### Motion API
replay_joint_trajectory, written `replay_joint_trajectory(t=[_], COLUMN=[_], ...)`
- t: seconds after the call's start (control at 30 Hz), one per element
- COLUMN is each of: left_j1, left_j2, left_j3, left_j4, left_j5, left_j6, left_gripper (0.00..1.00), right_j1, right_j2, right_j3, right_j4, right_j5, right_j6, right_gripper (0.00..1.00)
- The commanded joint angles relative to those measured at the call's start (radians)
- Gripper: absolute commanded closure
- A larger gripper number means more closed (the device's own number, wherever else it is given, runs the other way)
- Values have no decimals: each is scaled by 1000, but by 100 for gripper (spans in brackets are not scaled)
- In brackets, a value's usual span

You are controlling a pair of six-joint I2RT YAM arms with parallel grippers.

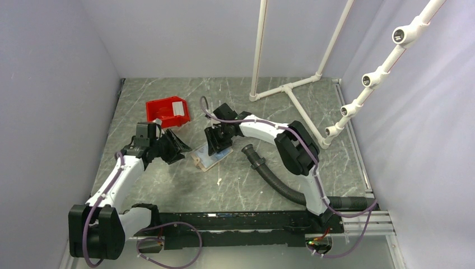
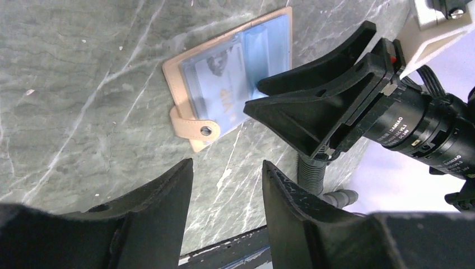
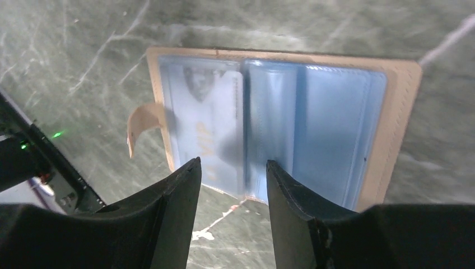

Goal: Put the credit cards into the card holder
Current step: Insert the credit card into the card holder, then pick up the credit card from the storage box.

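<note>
Flat tan card holder (image 3: 400, 112), glossy blue-tinted sleeves (image 3: 330, 129), one pale credit card (image 3: 207, 117) inside; I see left gripper (image 2: 227, 185) and right gripper (image 3: 232, 185) half-spread, empty

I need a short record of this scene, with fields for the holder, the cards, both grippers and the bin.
holder: holder lies open on the table, strap undone
card: one pale card inside a clear sleeve
left gripper: open, empty, beside the holder
right gripper: open, empty, over the holder
bin: red bin behind the left arm
</note>
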Motion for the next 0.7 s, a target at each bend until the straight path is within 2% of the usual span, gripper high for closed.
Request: replay_joint_trajectory(t=[0.0, 0.13, 0.3, 0.37, 0.4, 0.53, 0.6, 0.67], left_j1=[26, 62, 130, 154, 168, 209, 221, 228], left_j2=[5, 3, 49, 78, 95, 169, 205, 237], left_j3=[54, 81, 172, 213, 234, 291, 316, 348], left_j4=[16, 5, -17, -20, -17, 14, 28, 31], left_j5=[34, 48, 72, 86, 101, 159, 177, 186], left_j6=[27, 36, 70, 80, 83, 75, 70, 73], left_gripper=[46, 44, 42, 41, 41, 40, 40, 36], right_j1=[-10, -10, -13, -15, -15, -49, -78, -98], right_j2=[-87, -150, -189, -191, -195, -216, -196, -145], right_j3=[-12, -60, -96, -79, -79, -122, -132, -104], right_j4=[-40, -37, -69, -86, -80, 30, 93, 103], right_j5=[153, 251, 584, 645, 631, 296, 166, 100], right_j6=[-35, -38, -76, -104, -117, -100, -64, -58], right_gripper=[51, 52, 54, 54, 53, 43, 42, 42])
